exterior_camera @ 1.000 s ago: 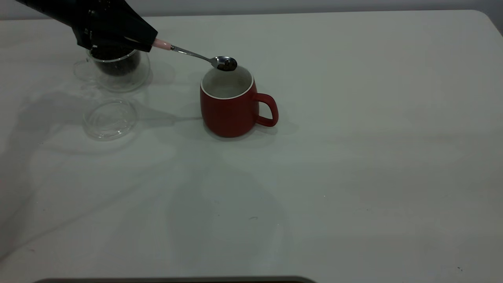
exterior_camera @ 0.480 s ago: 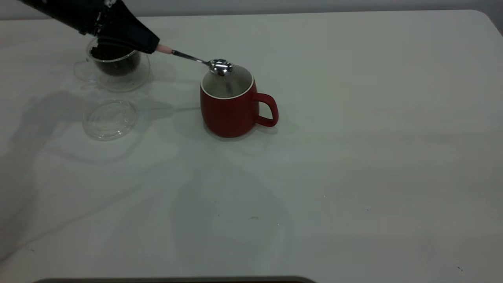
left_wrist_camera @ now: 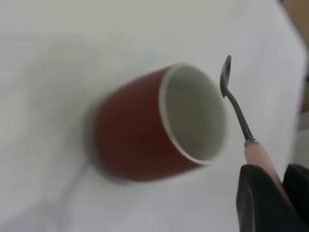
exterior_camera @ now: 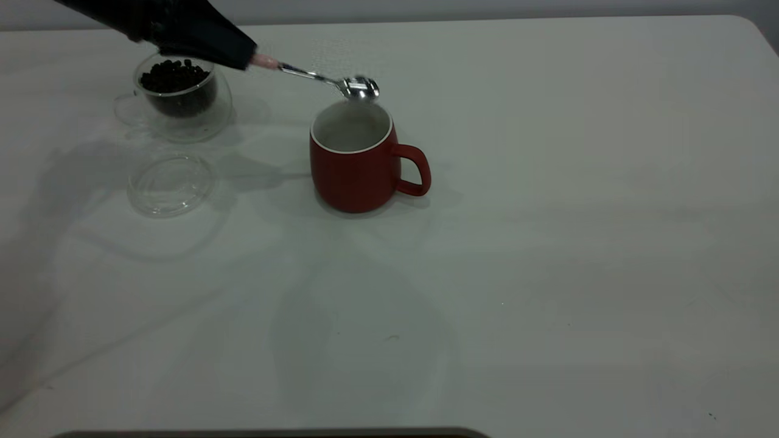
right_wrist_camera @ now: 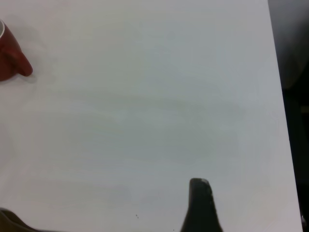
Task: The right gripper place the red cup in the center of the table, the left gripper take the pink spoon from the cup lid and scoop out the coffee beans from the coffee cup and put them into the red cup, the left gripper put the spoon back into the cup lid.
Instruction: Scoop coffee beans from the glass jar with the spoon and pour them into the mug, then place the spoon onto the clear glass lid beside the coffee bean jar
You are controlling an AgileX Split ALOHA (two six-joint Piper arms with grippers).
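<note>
Spoon work at the table's (exterior_camera: 548, 243) far left corner: I am pinching the pink spoon (exterior_camera: 316, 76) by its handle in my left gripper (exterior_camera: 240, 58), holding its bowl above the far rim of the red cup (exterior_camera: 356, 164). Coffee beans (exterior_camera: 173, 74) are filling the coffee cup (exterior_camera: 182, 100); the cup lid (exterior_camera: 170, 184) is lying nearer.

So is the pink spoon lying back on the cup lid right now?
No, the left gripper holds the pink spoon in the air above the red cup, and the cup lid is bare.
</note>
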